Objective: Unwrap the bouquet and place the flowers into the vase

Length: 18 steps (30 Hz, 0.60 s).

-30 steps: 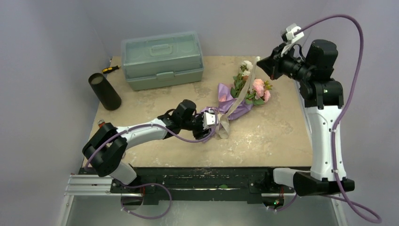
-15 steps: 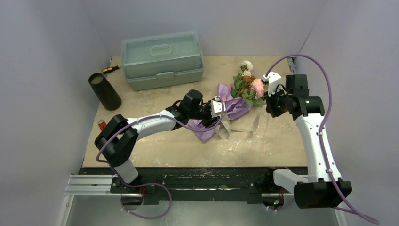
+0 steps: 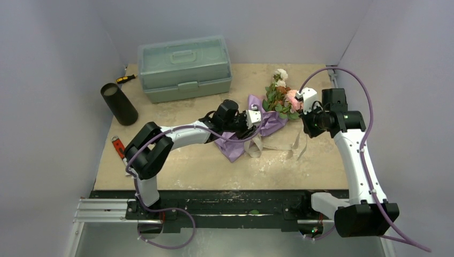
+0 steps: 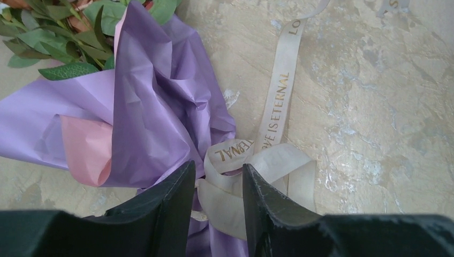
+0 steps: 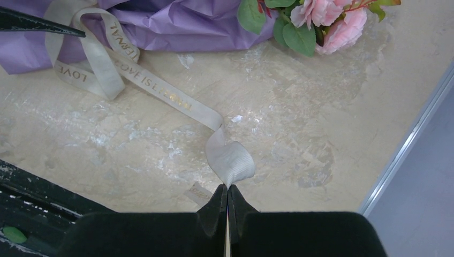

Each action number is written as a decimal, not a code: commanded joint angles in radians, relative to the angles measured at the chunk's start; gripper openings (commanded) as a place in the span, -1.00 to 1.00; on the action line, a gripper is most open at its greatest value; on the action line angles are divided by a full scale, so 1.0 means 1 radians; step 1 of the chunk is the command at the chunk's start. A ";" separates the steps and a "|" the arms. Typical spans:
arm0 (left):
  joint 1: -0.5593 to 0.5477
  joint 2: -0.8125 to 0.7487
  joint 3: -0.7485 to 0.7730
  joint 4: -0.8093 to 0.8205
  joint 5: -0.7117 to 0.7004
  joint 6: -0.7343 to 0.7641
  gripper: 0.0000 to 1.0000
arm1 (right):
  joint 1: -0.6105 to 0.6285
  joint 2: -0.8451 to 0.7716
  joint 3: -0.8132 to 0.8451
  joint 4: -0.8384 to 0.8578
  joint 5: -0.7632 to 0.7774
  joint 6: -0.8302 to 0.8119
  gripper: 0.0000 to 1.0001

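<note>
Top view: the bouquet [image 3: 266, 119] lies on its side mid-table [image 3: 203, 168], with the flowers [image 3: 284, 96] pointing toward the far right corner and the purple wrap trailing toward the near side. The vase [image 3: 119, 103] stands upright at the far left, well apart, beside the green toolbox [image 3: 184, 67]. The left gripper [image 3: 256, 126] reaches in low over the wrap. The right gripper [image 3: 304, 130] hangs just right of the blooms, and the ribbon [image 3: 293, 145] runs up to it; judged, one arm steadies while the other draws the tie loose. Left wrist: the jaws stand partway apart astride the ribbon knot [image 4: 235, 160], paper close against the left finger. Whether they press the knot, cannot tell. Right wrist: the fingers are closed flat on the ribbon tail, which has a slack curl just ahead of the tips, so there is no tension on the tie. Room: the table's right edge strip [image 5: 407, 144] is near, so little travel that way. Bare tabletop lies toward the near side, the better line for pulling.
</note>
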 commanded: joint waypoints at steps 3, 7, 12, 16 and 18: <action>-0.007 0.020 0.026 0.020 -0.021 -0.015 -0.43 | -0.006 0.009 0.008 0.022 0.016 -0.025 -1.00; -0.008 -0.014 0.041 -0.025 -0.007 -0.015 -0.73 | -0.012 0.012 0.004 0.031 0.028 -0.043 -1.00; -0.009 -0.080 0.061 -0.064 -0.022 -0.044 -1.00 | -0.017 0.021 -0.006 0.040 0.036 -0.061 -1.00; -0.005 -0.145 0.088 -0.083 -0.025 -0.088 -1.00 | -0.017 0.026 -0.025 0.052 0.036 -0.074 -1.00; 0.004 -0.166 0.110 -0.092 -0.036 -0.140 -1.00 | -0.017 0.028 -0.034 0.056 0.038 -0.081 -1.00</action>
